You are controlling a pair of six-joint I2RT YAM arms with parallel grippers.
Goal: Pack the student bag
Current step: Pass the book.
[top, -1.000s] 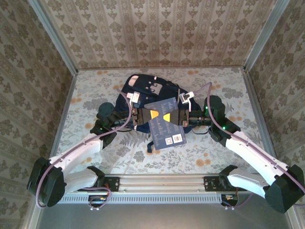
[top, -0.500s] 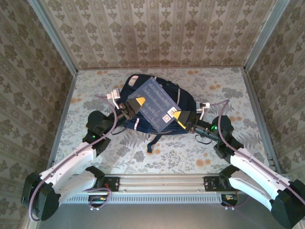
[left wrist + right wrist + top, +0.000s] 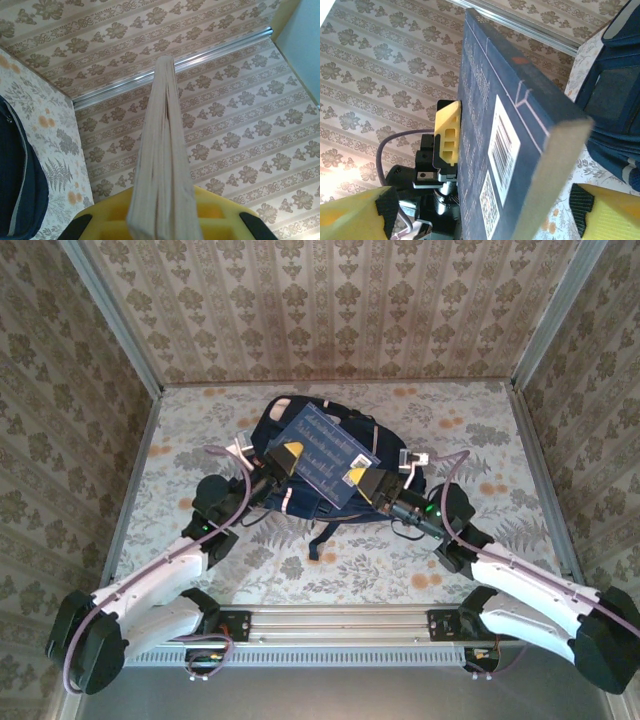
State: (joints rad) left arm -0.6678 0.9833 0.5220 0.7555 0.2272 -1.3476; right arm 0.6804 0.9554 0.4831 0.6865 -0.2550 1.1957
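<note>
Student bag (image 3: 272, 428) lying flat, top toward far left, left fingers (image 3: 290, 452) pinching book (image 3: 320, 455), right fingers (image 3: 358, 480) spread

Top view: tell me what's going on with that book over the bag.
A dark blue book hangs tilted above the student bag, between both arms. The left hand is shut on its left corner; the right hand straddles the opposite corner, standing open. The book is not yet inside the bag.
</note>
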